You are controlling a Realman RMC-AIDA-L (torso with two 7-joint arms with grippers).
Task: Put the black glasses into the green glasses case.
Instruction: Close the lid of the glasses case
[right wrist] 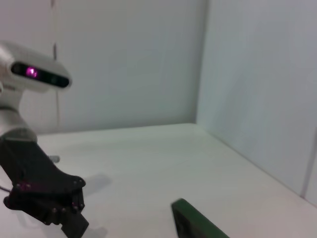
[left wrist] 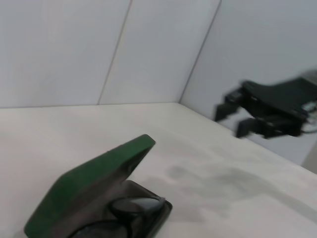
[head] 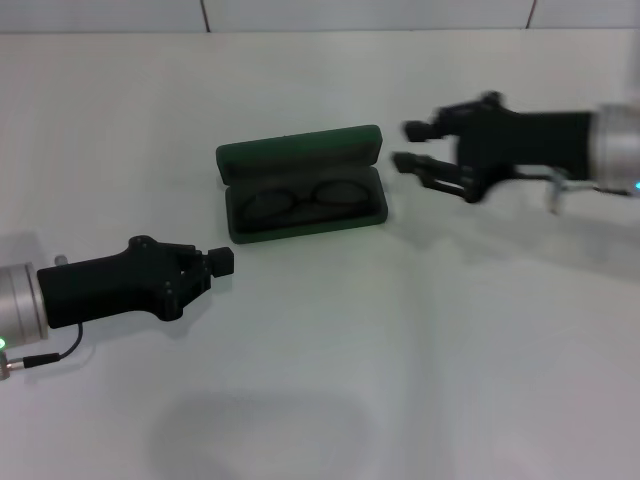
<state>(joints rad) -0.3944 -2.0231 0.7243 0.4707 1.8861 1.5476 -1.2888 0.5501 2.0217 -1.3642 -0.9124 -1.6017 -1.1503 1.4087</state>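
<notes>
The green glasses case (head: 300, 155) lies open at the middle of the table, its lid tilted up toward the far side. Inside it lie the black glasses (head: 302, 202), lenses side by side. My right gripper (head: 409, 146) hovers just right of the case, open, with nothing between its fingers. My left gripper (head: 222, 262) hovers above the table in front of the case's left end, shut and empty. The left wrist view shows the case lid (left wrist: 94, 181), the glasses (left wrist: 132, 208) and, farther off, the right gripper (left wrist: 234, 118). The right wrist view catches a corner of the case (right wrist: 195, 220) and the left gripper (right wrist: 67, 215).
The white table (head: 400, 350) carries nothing else. A white wall (head: 360, 12) runs along its far edge. A thin black cable (head: 45, 357) trails from my left wrist at the near left.
</notes>
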